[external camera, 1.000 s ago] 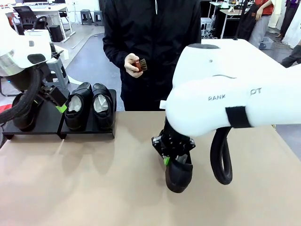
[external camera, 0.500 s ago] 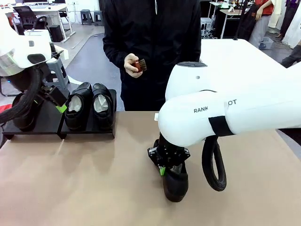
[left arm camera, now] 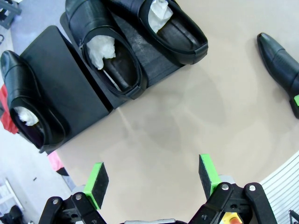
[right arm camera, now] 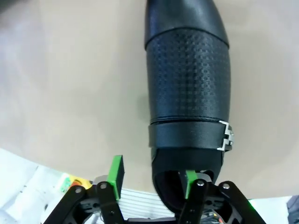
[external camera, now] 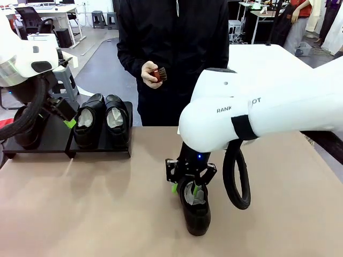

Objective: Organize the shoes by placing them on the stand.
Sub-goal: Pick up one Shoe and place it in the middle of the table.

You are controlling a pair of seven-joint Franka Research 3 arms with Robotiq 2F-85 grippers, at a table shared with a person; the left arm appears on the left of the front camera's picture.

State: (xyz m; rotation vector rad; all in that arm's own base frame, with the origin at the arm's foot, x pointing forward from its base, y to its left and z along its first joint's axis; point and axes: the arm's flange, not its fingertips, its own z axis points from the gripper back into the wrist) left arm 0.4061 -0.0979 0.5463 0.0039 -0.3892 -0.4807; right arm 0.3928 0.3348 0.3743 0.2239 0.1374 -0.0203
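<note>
The right gripper (external camera: 183, 188), jaws spread astride the fourth shoe's (external camera: 195, 211) collar, stands well right of the stand (external camera: 99, 150); lifting carelessly, a pad could snag and tip the shoe.

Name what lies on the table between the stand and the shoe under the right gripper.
Nothing: bare tan tabletop separates the stand from the shoe under the right gripper, in the front view.

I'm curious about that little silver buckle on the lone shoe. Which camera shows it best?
The right wrist view: the buckle sits sharp and near on the shoe's strap. The front view shows that shoe below the right pincer, buckle indiscernible; the left wrist view catches its toe.
</note>
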